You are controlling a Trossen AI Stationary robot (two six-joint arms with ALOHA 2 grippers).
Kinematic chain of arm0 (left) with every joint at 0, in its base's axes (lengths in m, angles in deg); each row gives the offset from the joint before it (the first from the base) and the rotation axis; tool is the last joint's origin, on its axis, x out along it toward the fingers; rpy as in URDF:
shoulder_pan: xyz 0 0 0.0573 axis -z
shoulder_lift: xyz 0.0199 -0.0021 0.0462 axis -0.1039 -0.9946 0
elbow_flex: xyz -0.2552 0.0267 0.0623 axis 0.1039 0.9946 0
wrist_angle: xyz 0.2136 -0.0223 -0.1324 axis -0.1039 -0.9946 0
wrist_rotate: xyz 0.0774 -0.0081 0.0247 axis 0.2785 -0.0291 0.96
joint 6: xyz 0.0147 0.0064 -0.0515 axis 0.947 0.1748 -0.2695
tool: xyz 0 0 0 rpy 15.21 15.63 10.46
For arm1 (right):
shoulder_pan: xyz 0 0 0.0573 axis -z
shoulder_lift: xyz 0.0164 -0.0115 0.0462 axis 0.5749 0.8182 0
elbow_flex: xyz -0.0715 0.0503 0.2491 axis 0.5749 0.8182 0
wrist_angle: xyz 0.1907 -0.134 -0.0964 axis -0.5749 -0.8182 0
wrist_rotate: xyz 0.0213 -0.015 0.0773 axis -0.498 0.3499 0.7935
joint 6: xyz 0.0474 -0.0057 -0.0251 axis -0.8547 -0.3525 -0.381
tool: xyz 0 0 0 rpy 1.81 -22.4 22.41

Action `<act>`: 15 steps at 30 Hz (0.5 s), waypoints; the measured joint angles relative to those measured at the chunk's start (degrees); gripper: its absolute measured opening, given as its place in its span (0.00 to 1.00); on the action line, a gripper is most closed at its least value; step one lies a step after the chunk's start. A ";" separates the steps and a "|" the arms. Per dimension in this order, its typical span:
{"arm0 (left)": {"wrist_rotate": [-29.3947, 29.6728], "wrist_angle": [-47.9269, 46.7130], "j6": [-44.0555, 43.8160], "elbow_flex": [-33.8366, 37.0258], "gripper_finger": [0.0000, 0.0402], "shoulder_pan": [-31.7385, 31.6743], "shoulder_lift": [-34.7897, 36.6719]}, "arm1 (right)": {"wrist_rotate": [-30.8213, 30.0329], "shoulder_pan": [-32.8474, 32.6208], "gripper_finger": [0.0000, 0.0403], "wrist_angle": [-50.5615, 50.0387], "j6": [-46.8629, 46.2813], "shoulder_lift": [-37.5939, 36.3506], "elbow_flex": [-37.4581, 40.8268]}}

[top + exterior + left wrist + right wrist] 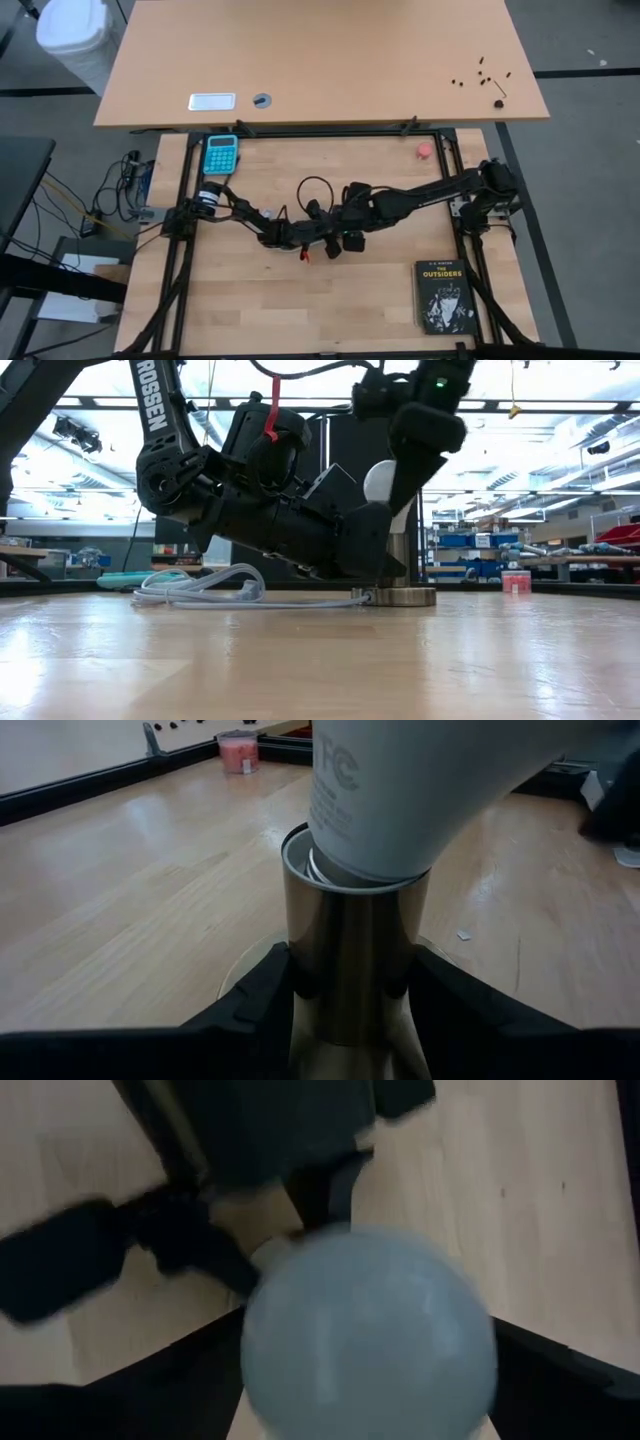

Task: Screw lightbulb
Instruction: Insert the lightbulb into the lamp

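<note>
I see my left gripper (pixel 350 1005) pinching the socket (pixel 350 950) stem; the bulb (pixel 400 790) sits in its mouth, my right gripper (pixel 370 1380) spread around the globe.

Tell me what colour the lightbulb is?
White, the lightbulb, seen best in the left wrist view.

**Colours on and around the table**

The lightbulb (pixel 400 790) was white and frosted, with grey printed lettering. It sat in a shiny brushed-metal socket tube (pixel 350 960) on a silvery base (pixel 400 596). A pale white-grey cord (pixel 200 590) lay coiled on the light wooden table (pixel 250 300). Both arms were black. The calculator (pixel 221 154) was teal, the small round object (pixel 424 150) pink-red, and the book (pixel 444 296) black with yellow title lettering and a pale cover picture.
</note>
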 joint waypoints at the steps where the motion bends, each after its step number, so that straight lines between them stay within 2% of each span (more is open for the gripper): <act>1: -0.12 0.03 0.00 0.00 0.41 0.00 0.00 | 0.02 0.00 0.87 -0.31 0.34 0.36 -0.59; 7: -0.46 0.03 0.07 0.00 0.41 0.00 0.01 | -0.15 0.57 0.86 -0.55 2.83 1.58 -2.11; 15: -0.88 -0.01 0.49 0.00 0.41 0.00 0.02 | 4.64 3.34 0.78 -2.27 4.82 2.10 -2.53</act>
